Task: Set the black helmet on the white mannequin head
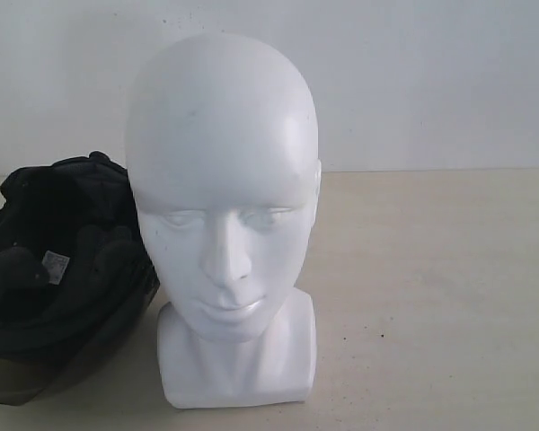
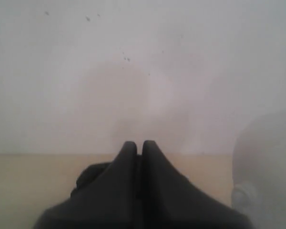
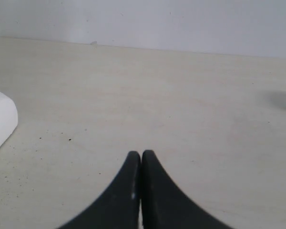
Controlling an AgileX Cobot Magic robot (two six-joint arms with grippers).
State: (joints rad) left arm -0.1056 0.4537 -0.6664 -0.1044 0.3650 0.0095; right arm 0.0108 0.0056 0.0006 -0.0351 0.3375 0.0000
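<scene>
helmet (image 1: pixel 63 269) lies on the table (image 1: pixel 431 296) just beside the head (image 1: pixel 220 180) (upright, bare), lining showing. left end effector (image 2: pixel 139 145) and right end effector (image 3: pixel 141 155): tips pressed together, gripping nothing.

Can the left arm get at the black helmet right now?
Probably yes. The black helmet lies on that arm's side, beside the white mannequin head, nothing over it. The left pincer is shut and must open first.

Lab-like test setup — a pale, speckled tabletop (image 1: pixel 431 296) set against a plain white wall (image 1: pixel 431 81) — though the exact kind of room cannot be told.
</scene>
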